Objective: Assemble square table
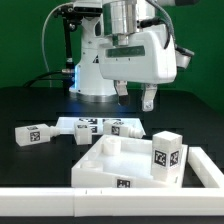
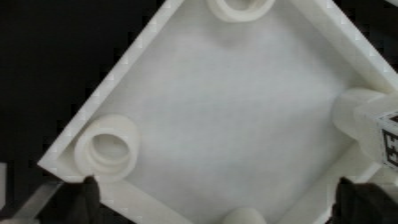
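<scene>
One square tabletop (image 1: 120, 165), its front edge hidden behind a white rail (image 1: 60, 205), carries one upright leg (image 1: 167, 155), three legs (image 1: 35, 135) lie beyond, and the end effector (image 1: 134, 96) hangs open and empty.

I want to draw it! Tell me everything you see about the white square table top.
The square table top looks like white plastic. It lies flat on the black table, hollow side up, with a raised rim, round sockets at the corners and a black-and-white tag on its front wall. One tagged leg stands upright at the corner on the exterior view's right. The open gripper hangs above, not touching.
</scene>
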`<state>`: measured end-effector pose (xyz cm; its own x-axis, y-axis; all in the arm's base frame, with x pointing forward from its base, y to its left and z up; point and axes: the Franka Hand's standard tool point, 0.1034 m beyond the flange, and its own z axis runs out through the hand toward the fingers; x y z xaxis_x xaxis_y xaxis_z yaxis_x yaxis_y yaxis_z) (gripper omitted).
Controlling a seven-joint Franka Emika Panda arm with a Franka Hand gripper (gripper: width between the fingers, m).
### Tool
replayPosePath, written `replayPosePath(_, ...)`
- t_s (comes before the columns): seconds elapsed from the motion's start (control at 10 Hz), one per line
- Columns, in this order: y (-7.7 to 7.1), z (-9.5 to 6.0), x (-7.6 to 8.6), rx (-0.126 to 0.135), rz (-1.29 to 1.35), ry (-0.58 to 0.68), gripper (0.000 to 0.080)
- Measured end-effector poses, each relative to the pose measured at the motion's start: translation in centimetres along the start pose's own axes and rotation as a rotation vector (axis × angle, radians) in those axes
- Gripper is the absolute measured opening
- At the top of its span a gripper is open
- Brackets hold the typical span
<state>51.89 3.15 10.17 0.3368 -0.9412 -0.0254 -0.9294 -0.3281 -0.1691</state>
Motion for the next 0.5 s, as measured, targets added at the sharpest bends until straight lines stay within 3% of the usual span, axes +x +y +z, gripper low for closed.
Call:
replayPosePath(0.1, 1.3, 0.2, 0.6, 0.027, 0.083, 0.011, 0.0649)
replayPosePath(0.2, 2.9, 0.2, 1.3, 0.070, 0.197, 0.027, 0.0649)
replayPosePath(0.3, 3.6, 0.3, 1.6, 0.090, 0.248, 0.029, 0.0649)
replayPosePath(0.5, 3.2, 0.5, 1.2, 0.082, 0.223, 0.020, 0.0649)
